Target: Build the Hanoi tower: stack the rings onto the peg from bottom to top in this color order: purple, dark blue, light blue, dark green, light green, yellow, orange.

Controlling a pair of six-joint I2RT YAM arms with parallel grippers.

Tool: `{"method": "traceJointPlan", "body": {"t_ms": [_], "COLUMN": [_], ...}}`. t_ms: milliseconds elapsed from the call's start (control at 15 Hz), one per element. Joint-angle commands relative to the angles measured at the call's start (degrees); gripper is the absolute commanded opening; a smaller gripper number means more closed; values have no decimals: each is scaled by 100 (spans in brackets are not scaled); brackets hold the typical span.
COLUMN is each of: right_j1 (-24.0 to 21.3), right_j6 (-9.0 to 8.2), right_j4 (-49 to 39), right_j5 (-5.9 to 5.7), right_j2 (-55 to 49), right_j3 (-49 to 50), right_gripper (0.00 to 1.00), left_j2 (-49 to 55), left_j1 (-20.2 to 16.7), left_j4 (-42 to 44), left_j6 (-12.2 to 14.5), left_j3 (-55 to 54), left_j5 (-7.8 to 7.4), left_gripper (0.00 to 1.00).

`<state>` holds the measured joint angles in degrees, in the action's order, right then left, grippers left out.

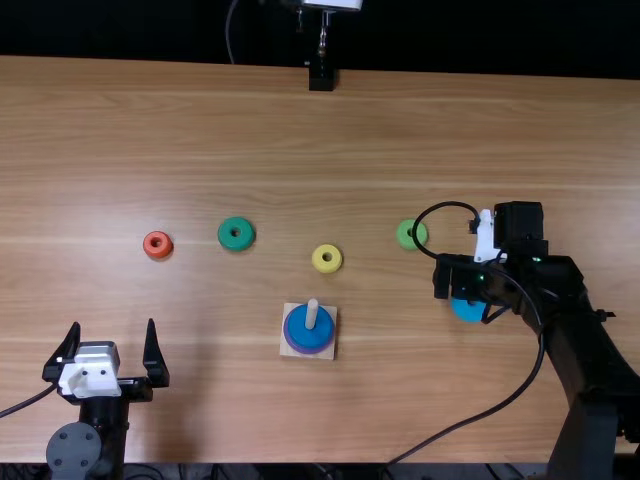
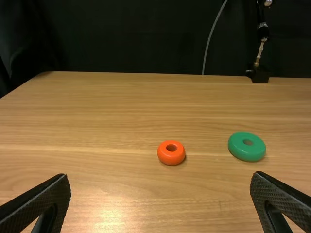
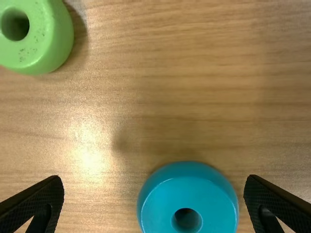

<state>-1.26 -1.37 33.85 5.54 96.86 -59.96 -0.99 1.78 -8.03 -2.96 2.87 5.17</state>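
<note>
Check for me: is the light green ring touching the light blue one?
Apart. The right wrist view shows a wide stretch of bare table between the light green ring and the light blue ring.

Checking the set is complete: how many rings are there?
7: dark blue atop purple on the peg; orange, dark green, yellow and light green loose on the table; light blue beneath the right gripper. The right arm could hide more.

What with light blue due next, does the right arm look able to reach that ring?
Probably yes: the right pincer hangs open over the light blue ring with nothing between them, and the light green ring lies aside.
</note>
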Motion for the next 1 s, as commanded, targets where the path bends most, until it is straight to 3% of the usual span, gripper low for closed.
{"method": "traceJointPlan", "body": {"t_ms": [0,933], "right_j1": [-191,-235], "right_j6": [31,116], "right_j4": [7,292], "right_j5": [26,15], "right_j2": [52,263], "right_j3": [73,73], "right_gripper": [100,100], "left_j2": [99,99], "left_j1": [-20,-20], "left_j4": [-83,-83], "left_j6": [64,64], "left_j3": [-287,-287], "left_j5": [10,10], "left_gripper": [100,100]}}
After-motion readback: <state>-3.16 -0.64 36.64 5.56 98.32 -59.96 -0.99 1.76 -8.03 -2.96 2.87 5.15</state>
